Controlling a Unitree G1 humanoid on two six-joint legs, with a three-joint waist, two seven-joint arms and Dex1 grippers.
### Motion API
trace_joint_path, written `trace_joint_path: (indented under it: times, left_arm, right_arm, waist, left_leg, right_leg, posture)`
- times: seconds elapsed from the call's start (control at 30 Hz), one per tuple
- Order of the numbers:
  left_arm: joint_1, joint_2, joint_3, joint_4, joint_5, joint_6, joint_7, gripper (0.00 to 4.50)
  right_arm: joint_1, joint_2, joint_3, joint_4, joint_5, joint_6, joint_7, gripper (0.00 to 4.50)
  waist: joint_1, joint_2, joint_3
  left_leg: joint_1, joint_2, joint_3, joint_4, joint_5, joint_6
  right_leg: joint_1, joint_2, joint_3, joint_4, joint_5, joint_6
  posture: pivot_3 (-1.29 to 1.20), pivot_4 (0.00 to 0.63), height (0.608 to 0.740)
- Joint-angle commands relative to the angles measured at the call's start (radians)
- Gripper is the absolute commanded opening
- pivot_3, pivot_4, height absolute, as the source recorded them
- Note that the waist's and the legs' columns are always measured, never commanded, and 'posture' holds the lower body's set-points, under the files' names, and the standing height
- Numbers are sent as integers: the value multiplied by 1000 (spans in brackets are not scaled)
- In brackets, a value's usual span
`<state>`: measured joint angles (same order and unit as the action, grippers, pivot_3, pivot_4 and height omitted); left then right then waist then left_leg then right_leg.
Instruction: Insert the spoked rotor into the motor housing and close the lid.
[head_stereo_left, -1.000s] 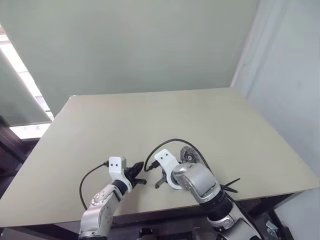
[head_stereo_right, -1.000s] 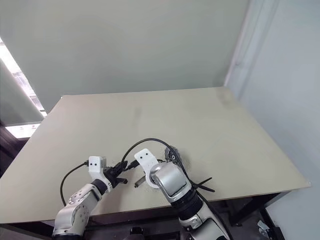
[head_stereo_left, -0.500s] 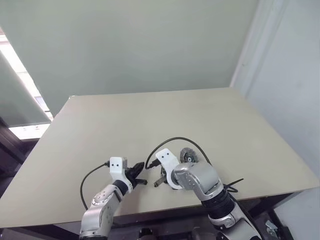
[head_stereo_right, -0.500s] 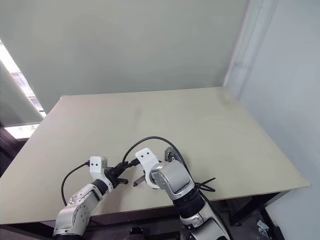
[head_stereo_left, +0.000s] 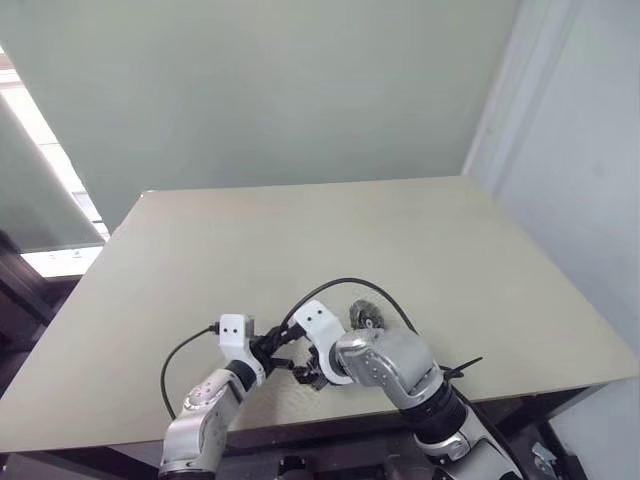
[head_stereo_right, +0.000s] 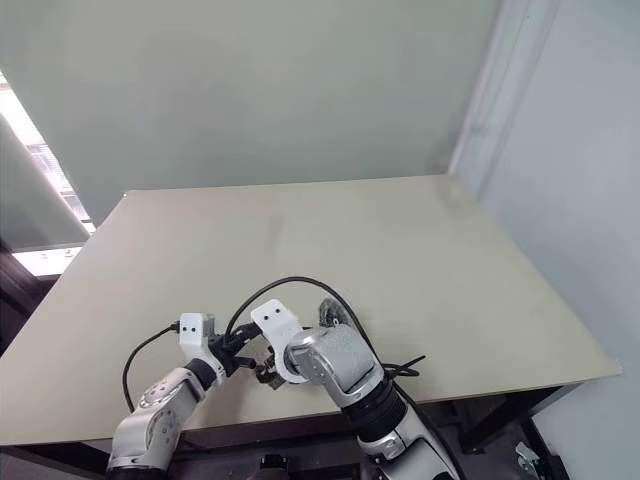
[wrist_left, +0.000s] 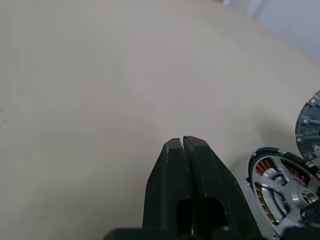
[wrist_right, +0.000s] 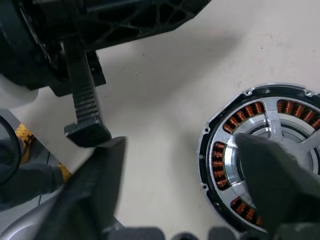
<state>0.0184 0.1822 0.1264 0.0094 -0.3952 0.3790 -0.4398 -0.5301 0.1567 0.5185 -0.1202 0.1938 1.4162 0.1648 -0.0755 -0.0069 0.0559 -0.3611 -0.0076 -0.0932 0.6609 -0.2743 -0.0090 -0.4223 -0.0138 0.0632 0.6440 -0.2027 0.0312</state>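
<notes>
Rotor (wrist_right: 292, 137) looks already seated in the motor housing (wrist_right: 260, 160) near the table's (head_stereo_left: 420, 240) front edge. Right gripper (wrist_right: 182, 165) is spread wide above it, left gripper (wrist_left: 182, 150) clenched empty. Lid (head_stereo_left: 366, 314) sits just beyond; a sloppy grab could knock the housing.

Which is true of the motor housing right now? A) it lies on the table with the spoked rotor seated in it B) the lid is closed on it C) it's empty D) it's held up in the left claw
A: in the right wrist view the motor housing lies on the table, silver spokes of the spoked rotor across its copper windings.
</notes>
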Motion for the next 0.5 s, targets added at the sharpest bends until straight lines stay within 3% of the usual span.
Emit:
trace_joint_path:
  times: [0.03,0.23,0.33,0.5]
  left_arm:
    - [-23,9,1,-11,-9,-20,-24,0]
    - [11,70,18,-18,-46,14,-110,0]
    - [40,100,27,-46,-75,42,-150,0]
    - [71,123,11,-87,-92,70,-186,0]
  right_arm:
    - [-73,-26,51,-111,59,-24,90,4480]
    - [-104,-233,99,-297,123,-201,283,4480]
    - [-78,-261,-18,-324,156,-397,360,4480]
    - [-98,-350,-163,-319,69,-528,299,4480]
  waist:
    - [0,0,0]
    - [-1,0,0]
    - [-3,0,0]
    - [-1,0,0]
  left_leg:
    - [0,0,0,0,0,0]
    - [1,0,-1,1,0,0]
    - [0,0,-1,0,0,0]
    - [0,0,0,1,0,0]
  right_leg:
    - [0,0,0,0,0,0]
    - [1,0,-1,-1,0,0]
    - [1,0,-1,-1,0,0]
    - [1,0,-1,-1,0,0]
  posture:
    - [0,0,740]
    - [0,0,740]
    - [0,0,740]
    - [0,0,740]
